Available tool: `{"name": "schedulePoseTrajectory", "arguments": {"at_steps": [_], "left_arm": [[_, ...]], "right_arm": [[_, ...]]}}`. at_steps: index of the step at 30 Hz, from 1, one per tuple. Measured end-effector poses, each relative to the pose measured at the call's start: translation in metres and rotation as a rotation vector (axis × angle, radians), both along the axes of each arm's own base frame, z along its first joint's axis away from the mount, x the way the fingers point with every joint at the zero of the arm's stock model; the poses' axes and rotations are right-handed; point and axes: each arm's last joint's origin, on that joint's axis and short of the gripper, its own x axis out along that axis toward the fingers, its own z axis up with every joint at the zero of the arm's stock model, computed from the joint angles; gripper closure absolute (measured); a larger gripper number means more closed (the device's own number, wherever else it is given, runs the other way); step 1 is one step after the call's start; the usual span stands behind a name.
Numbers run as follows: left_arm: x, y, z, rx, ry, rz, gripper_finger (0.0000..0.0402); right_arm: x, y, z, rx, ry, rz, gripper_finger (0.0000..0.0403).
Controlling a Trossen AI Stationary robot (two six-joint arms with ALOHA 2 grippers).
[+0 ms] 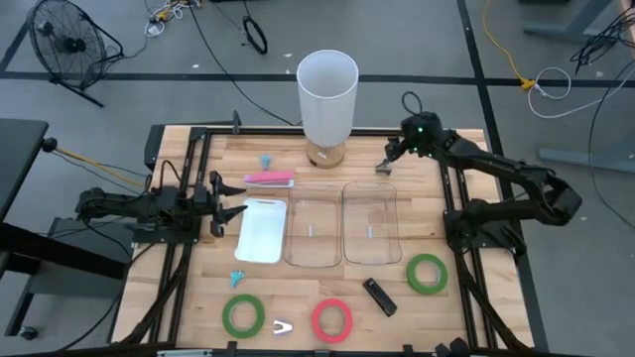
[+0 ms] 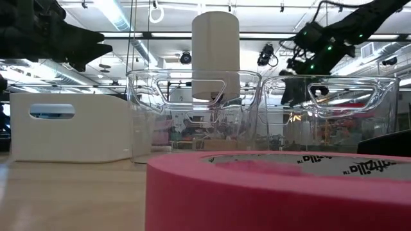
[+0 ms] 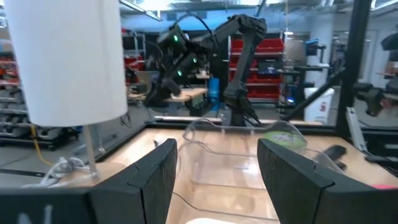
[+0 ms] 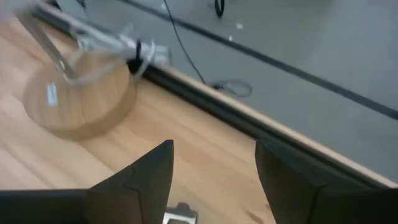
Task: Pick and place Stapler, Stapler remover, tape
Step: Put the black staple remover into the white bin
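— Any writing to read?

— Only black print inside the red-pink tape ring (image 1: pixel 331 319), partly cut off. It lay at the near edge of the pale wooden worktop (image 1: pixel 417 208), between a green tape ring (image 1: pixel 242 315) and another green tape ring (image 1: pixel 427 274).

— And the arms?

— Left end effector (image 1: pixel 234 198) hovered beside the white rectangular bin (image 1: pixel 261 230), fingers spread, empty. Right end effector (image 1: pixel 385 164) likewise — near the lamp's round wooden base (image 4: pixel 78 99).

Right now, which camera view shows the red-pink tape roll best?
The high view: the whole red-pink tape roll lies flat near the table's front edge. The low view shows only its near side, very close. Neither wrist view clearly shows it.
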Motion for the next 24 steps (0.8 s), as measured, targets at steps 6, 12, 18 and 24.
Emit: {"name": "schedulePoseTrajectory", "arguments": {"at_steps": [6,12,18,24], "left_arm": [[0.000,0.000,0.000,-0.002,0.000,0.009,0.0175],[0.000,0.000,0.000,-0.002,0.000,0.009,0.0175],[0.000,0.000,0.000,-0.002,0.000,0.008,0.0175],[0.000,0.000,0.000,-0.002,0.000,0.009,0.0175]], "right_arm": [[0.011,-0.011,-0.033,0.086,0.123,0.048,0.0175],[0.017,-0.017,-0.059,0.162,0.192,0.056,0.0175],[0.019,-0.017,-0.072,0.229,0.207,0.085,0.0175],[0.020,-0.016,-0.074,0.236,0.218,0.095,0.0175]]}}
